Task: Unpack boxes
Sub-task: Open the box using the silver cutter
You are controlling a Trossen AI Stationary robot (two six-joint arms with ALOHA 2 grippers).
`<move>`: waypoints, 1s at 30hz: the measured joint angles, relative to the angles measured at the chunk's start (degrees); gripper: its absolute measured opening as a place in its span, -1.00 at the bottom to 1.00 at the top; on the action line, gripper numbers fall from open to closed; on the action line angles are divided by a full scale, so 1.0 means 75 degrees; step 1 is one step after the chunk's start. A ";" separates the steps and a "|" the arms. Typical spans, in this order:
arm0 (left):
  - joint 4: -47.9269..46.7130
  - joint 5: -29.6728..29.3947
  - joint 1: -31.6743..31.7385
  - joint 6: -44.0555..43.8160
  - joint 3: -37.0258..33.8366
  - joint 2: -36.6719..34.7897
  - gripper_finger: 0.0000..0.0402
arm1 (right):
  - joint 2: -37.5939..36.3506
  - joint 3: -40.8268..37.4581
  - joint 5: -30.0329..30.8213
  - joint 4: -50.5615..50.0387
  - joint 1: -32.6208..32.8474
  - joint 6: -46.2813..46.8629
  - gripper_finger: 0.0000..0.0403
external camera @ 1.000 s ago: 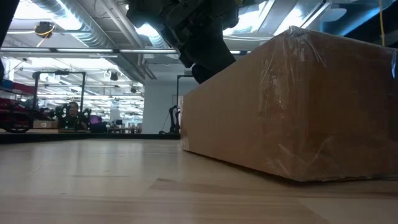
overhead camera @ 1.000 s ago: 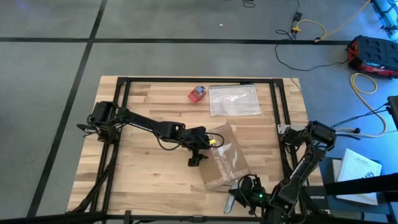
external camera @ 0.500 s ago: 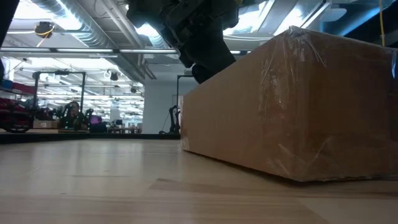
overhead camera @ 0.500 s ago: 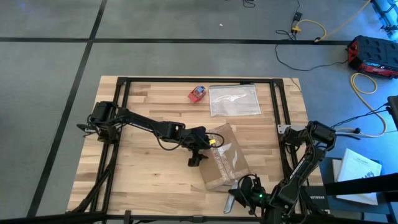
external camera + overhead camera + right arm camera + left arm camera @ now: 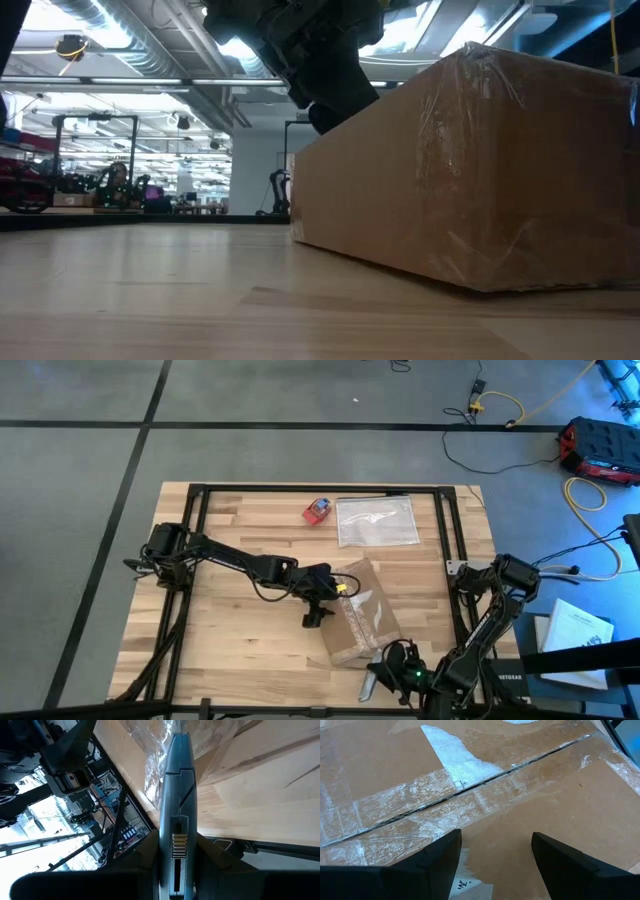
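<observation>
The brown cardboard box (image 5: 360,615) lies flat on the wooden table (image 5: 230,640), its taped seam (image 5: 470,790) facing up. My left gripper (image 5: 325,598) reaches in from the left. It stands open over the box's far left part, one finger (image 5: 445,855) on each side of a bare patch of cardboard. In the low view my left gripper (image 5: 325,90) drops behind the box (image 5: 470,170). My right gripper (image 5: 390,665) is at the box's near end, shut on a grey utility knife (image 5: 177,785). My left gripper has its open fingers slanting down at the box's top, just short of the taped seam; whether they touch the cardboard, I cannot tell. My right gripper pinches the knife's handle (image 5: 176,832) between its two fingers. The knife lies across the fingers, pointing at the box's tape-wrapped near end (image 5: 155,755), clear of the table.
A small red-and-blue object (image 5: 318,510) and a clear plastic bag (image 5: 377,520) lie near the table's far edge. A black frame (image 5: 300,488) runs around the table. Bare wood lies left of the box and along the near left side.
</observation>
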 joint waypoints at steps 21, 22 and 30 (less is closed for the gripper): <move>-0.0006 0.0000 0.0002 0.0020 0.0003 -0.0006 0.16 | 0.0000 0.0000 -0.0046 0.0207 -0.0081 0.0003 -0.70; -0.0007 -0.0002 0.0002 0.0020 0.0003 -0.0007 0.16 | 0.0000 0.0000 -0.0046 0.0234 -0.0106 0.0003 -0.70; -0.0056 -0.0003 -0.0019 0.0029 0.0008 -0.0014 0.16 | 0.0000 0.0000 -0.0119 0.0258 -0.0167 0.0006 -0.70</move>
